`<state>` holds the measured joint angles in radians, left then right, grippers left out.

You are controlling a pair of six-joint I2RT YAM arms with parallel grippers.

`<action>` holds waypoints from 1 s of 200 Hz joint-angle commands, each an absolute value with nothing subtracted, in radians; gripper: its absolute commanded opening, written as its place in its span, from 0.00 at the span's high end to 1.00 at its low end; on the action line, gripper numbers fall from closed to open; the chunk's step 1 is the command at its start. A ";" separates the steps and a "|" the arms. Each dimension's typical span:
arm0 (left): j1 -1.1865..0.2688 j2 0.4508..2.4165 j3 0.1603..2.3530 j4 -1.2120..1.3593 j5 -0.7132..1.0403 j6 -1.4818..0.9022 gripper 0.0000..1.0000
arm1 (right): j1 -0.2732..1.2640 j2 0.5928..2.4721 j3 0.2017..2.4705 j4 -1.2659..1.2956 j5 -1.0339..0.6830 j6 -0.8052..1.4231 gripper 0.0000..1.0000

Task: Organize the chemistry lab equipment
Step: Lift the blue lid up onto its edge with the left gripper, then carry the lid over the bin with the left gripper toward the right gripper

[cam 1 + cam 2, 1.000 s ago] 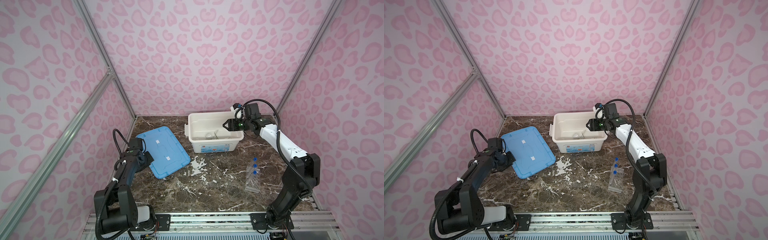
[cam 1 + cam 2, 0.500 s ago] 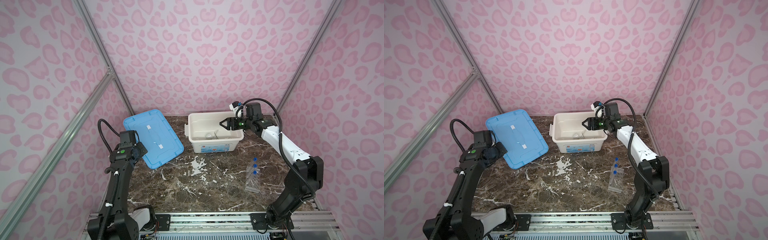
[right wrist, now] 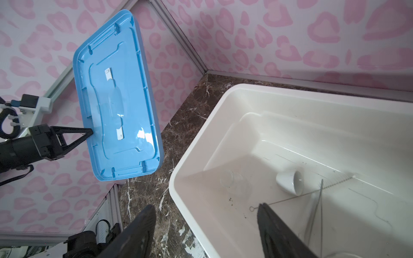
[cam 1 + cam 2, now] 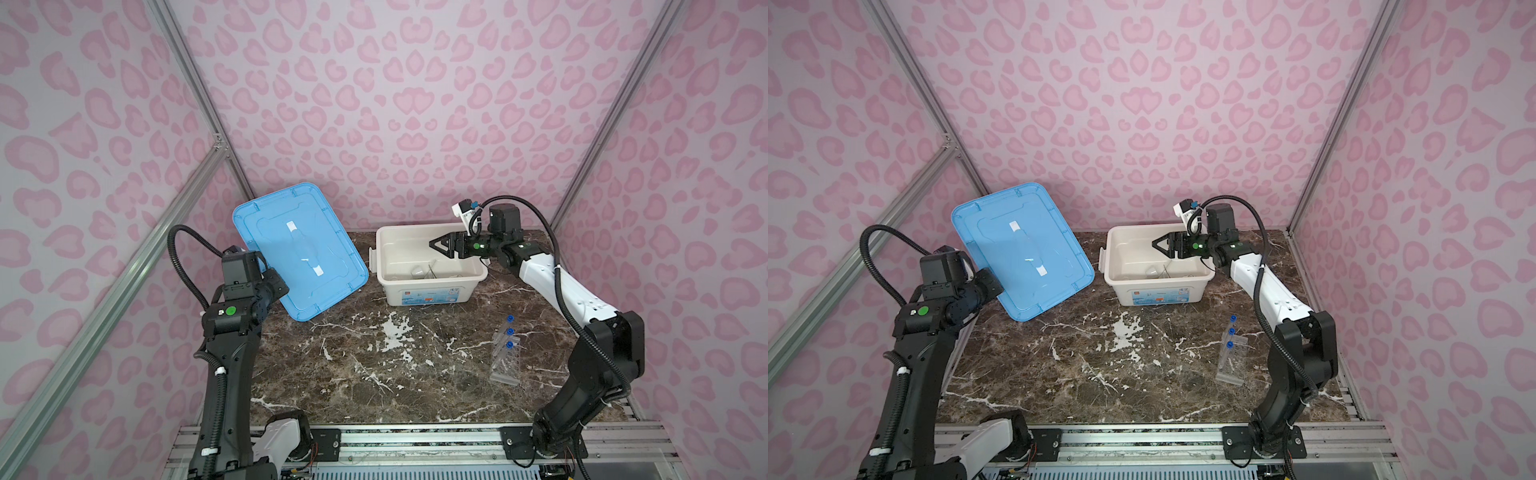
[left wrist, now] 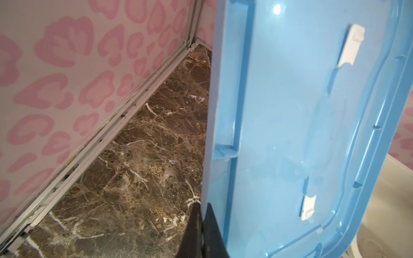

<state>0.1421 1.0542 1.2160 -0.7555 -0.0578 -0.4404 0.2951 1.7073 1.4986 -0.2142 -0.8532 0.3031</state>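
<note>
My left gripper (image 5: 202,210) is shut on the edge of the blue lid (image 4: 299,253), which it holds raised and tilted at the back left, off the table. My right gripper (image 4: 434,245) hovers open and empty over the open white bin (image 4: 432,291). In the right wrist view one finger is over the bin floor and the other is outside the bin's rim (image 3: 201,145). A small white mortar bowl (image 3: 288,181) lies on its side in the bin, beside a clear glass beaker (image 3: 232,183). A clear tube rack (image 4: 505,357) with blue-capped test tubes (image 4: 509,331) stands on the table at the right.
Thin wire brushes (image 3: 312,189) lie in the bin next to the bowl. Pink patterned walls with metal frame posts close in the marble table (image 4: 374,374) on three sides. The right arm's base stands at the table's front edge, in front of the rack and to its right.
The left arm has lifted the blue lid off the table and swung it up toward the back left. The right gripper stayed over the bin and opened wider.
</note>
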 commanded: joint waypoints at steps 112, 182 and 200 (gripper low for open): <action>-0.147 1.233 1.339 -0.509 0.082 -0.446 0.96 | 0.324 1.709 1.391 0.023 -1.014 0.435 0.25; -0.227 1.355 1.455 -0.485 0.134 -0.436 0.96 | 0.328 1.679 1.358 0.048 -1.026 0.445 0.25; -0.235 1.370 1.460 -0.470 0.147 -0.440 0.96 | 0.328 1.675 1.354 0.046 -1.034 0.442 0.27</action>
